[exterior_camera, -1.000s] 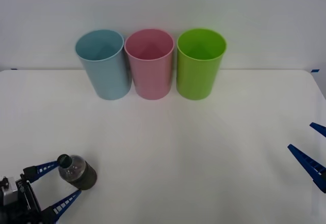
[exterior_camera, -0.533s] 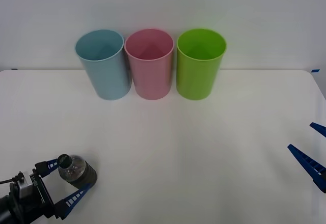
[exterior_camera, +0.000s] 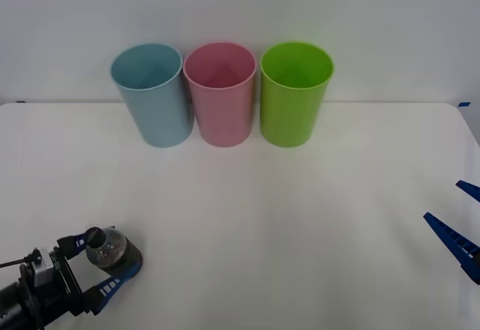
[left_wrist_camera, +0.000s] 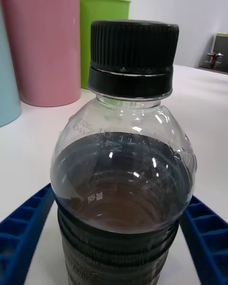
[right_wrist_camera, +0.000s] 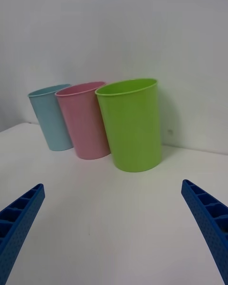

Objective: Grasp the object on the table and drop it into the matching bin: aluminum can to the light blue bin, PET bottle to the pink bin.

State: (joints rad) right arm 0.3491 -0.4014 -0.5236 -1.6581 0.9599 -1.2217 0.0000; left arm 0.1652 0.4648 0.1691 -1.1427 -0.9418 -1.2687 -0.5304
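Observation:
The PET bottle [exterior_camera: 114, 253], small and clear with a black cap and a dark label band, stands upright near the front left of the white table [exterior_camera: 300, 217]. My left gripper [exterior_camera: 102, 259] is open and low over the table, one blue finger on each side of the bottle. In the left wrist view the bottle [left_wrist_camera: 121, 166] stands close up between the fingers [left_wrist_camera: 23, 228], and I cannot tell whether they touch it. The pink bin [exterior_camera: 220, 94] stands at the back between the light blue bin [exterior_camera: 152, 94] and a green one. My right gripper [exterior_camera: 444, 201] waits open at the right edge.
The green bin [exterior_camera: 295, 92] stands to the right of the pink bin, against the white back wall. The right wrist view shows the three bins in a row [right_wrist_camera: 130, 123], well beyond the open right gripper [right_wrist_camera: 112, 186]. Bare tabletop lies between the bottle and the bins.
My left gripper has slid forward around the bottle, so its fingers now reach further along both sides. The bottle, the bins and the right arm have stayed in place.

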